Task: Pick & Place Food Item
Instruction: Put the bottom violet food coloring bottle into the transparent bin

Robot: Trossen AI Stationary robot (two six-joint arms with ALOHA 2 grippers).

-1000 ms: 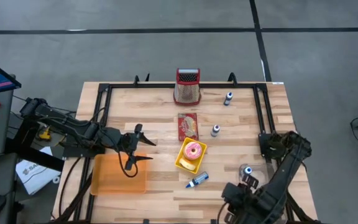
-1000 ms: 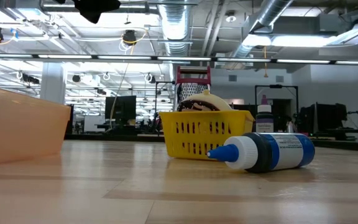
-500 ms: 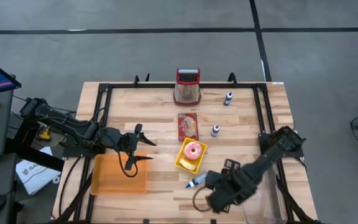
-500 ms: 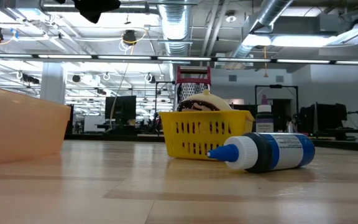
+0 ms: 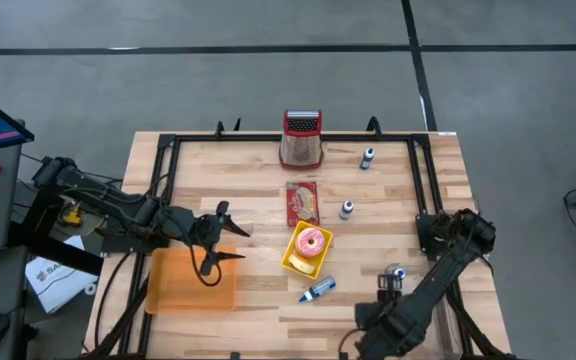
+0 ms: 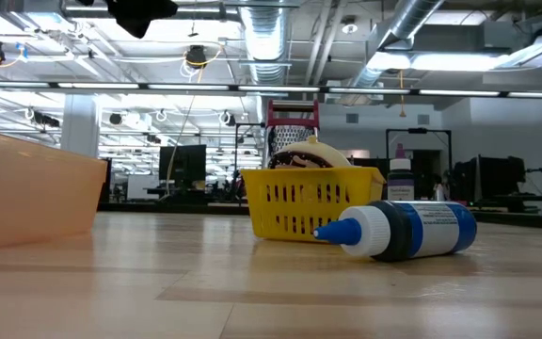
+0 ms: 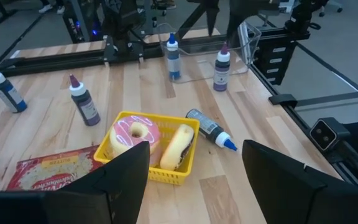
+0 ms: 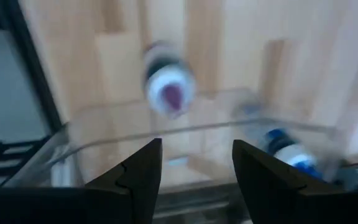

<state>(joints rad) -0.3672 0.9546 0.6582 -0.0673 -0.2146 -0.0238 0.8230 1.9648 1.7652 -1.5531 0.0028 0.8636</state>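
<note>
The right arm has swung back from the table's front centre to the front right corner; the right gripper now sits near the front edge, fingers parted and empty, above a clear container holding a blue-capped bottle. Everything else has stayed in place. The wooden table has bare room along its right half. The orange tray at front left is empty. The left gripper hovers at the tray's rear corner, fingers wide and empty. The yellow basket at centre holds the pink-iced donut and a filled roll. A blue bottle lies just in front of the basket.
</note>
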